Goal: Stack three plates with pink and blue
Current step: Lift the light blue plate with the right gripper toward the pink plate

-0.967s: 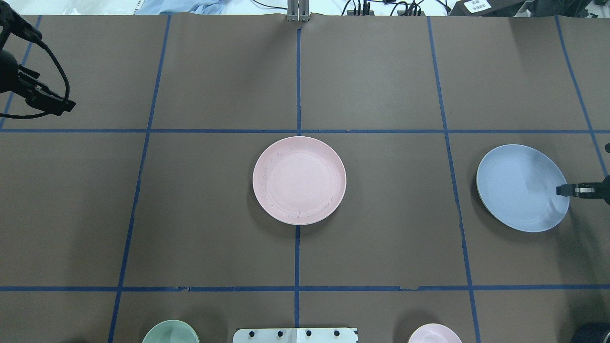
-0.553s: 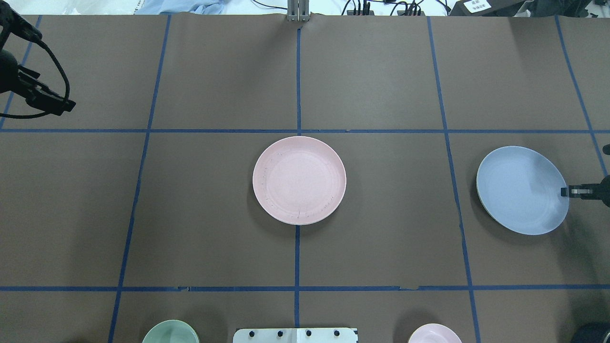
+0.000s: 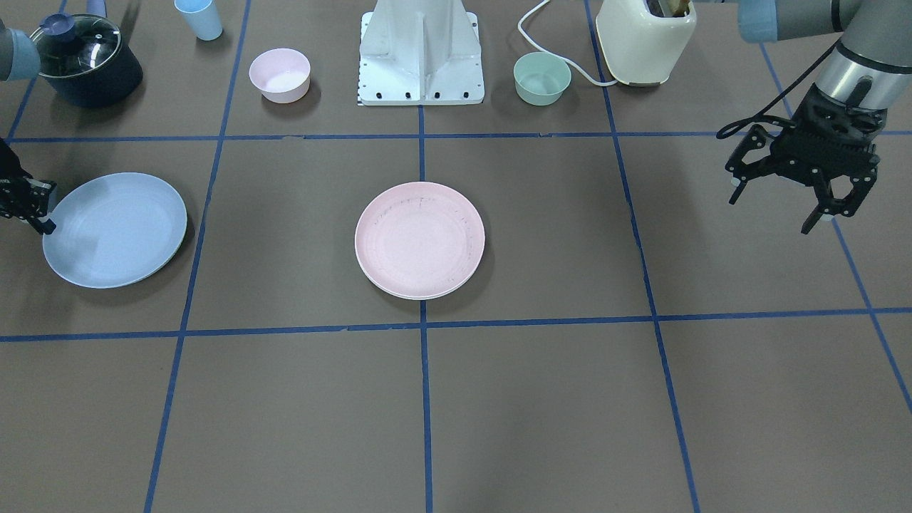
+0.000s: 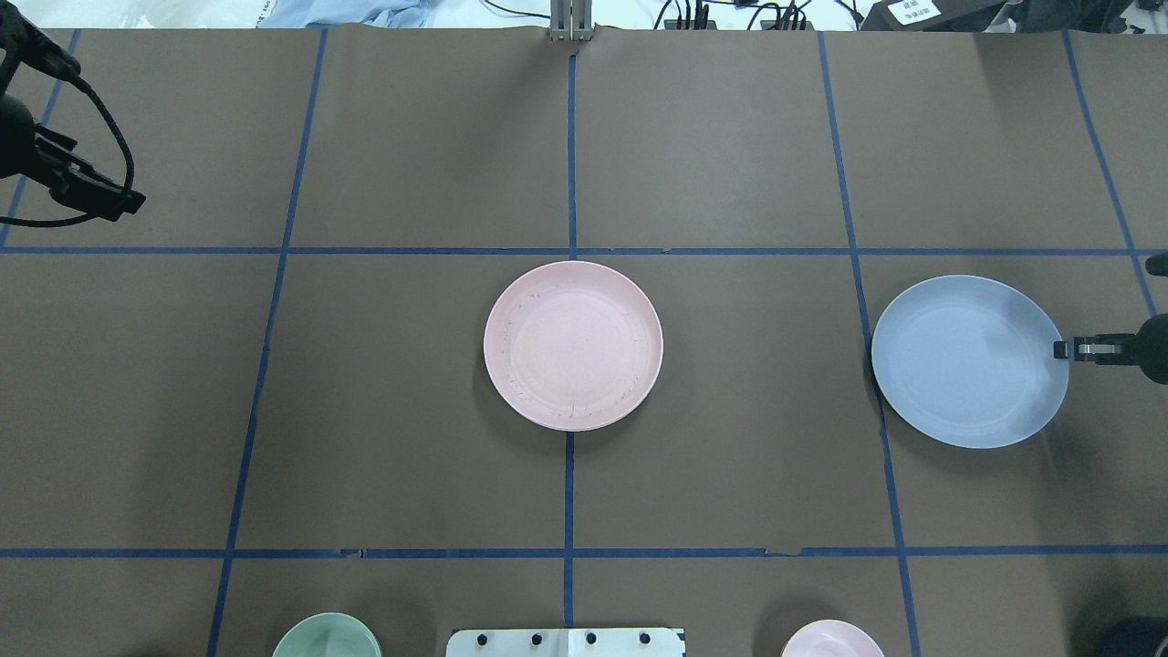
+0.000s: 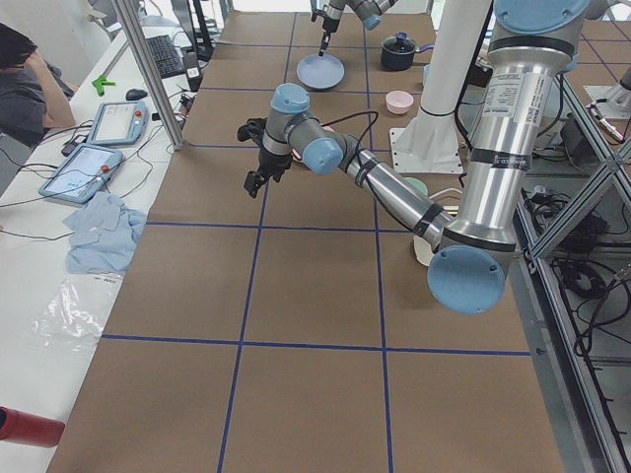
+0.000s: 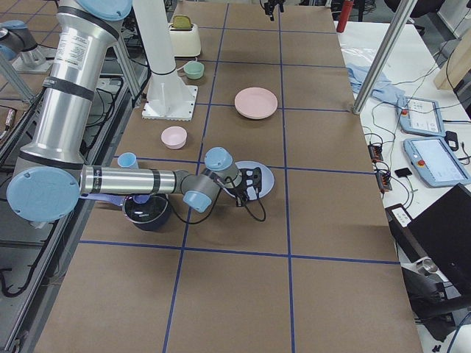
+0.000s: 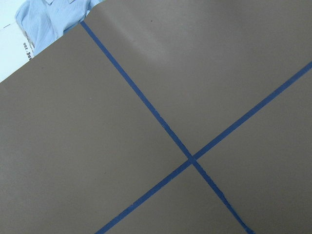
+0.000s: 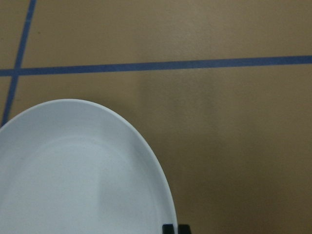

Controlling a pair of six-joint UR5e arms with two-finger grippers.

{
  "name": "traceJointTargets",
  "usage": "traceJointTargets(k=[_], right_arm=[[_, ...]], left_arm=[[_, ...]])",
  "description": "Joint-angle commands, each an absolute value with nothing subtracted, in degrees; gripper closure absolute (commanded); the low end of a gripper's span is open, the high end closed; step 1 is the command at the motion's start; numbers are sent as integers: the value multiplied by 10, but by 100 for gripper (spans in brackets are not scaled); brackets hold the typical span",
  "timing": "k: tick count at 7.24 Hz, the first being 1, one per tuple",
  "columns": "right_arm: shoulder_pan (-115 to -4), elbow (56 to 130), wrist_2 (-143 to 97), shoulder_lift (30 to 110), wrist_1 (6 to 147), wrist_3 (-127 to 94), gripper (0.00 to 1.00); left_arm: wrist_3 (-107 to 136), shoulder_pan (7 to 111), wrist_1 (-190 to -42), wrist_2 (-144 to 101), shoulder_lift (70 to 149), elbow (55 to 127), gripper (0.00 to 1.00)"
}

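The pale pink plate lies flat at the table's middle; it also shows in the front view, where a paler rim peeks out under its near edge. The cream plate is otherwise hidden. The light blue plate is at the right, held by its outer rim in my right gripper, which is shut on it. The front view shows this plate and gripper at its left. The right wrist view shows the plate close up. My left gripper hangs open and empty above bare table, far from both plates.
Along the robot's side stand a lidded dark pot, a small blue cup, a small pink bowl, the white robot base, a green bowl and a cream toaster.
The blue plate has moved left, toward the middle, with the right gripper on its rim, and now sits less level. The left arm and the pink plate have not moved.
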State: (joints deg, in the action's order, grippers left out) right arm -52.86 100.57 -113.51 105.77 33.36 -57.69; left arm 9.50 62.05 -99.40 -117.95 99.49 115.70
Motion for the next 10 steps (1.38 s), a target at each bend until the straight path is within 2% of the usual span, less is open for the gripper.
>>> traceJointTargets(k=[1,4,6,7,10], right_arm=[[-539,1052,-1156,988,371,-668,100],[-488,1058,-1135,821,478,-778,100],[-376,1058,-1010,695,629,-844,100],[-340,1057,-977,672,666,-861,100],[-266,1049,-911,671,670,-866,100]], left_arm=[[97,621,-994,-1179,995,1156,0],[118,620,-994,-1179,996,1157,0],[120,620,-994,-1187,995,1158,0],[122,620,-994,-1187,995,1158,0],[127,620,-994,-1187,996,1156,0]])
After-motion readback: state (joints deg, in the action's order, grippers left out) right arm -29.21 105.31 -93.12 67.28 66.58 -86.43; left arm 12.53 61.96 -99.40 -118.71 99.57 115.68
